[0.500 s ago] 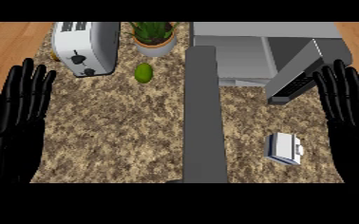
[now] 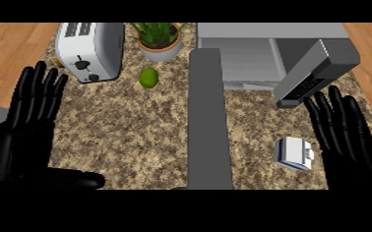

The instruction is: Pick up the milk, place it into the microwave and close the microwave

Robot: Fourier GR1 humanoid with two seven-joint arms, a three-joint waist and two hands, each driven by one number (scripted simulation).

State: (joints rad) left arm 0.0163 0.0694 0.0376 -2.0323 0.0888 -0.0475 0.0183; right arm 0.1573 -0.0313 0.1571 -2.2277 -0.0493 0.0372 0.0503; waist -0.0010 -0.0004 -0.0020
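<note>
Nothing was done yet: the small white milk carton (image 2: 294, 153) lay ungrasped beside the right robot hand (image 2: 341, 128), fingers wide; the grey microwave (image 2: 247, 59) stood open.

One milk carton (image 2: 294, 153), one microwave (image 2: 251, 59), one toaster (image 2: 91, 50), one plant (image 2: 158, 39), one lime (image 2: 149, 77).

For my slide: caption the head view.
Open right robot hand beside the milk carton, microwave door open, left robot hand resting open.

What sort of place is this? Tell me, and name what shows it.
Most likely a kitchen counter: a toaster and an open microwave stand on a speckled stone-like countertop, with a milk carton nearby.
</note>
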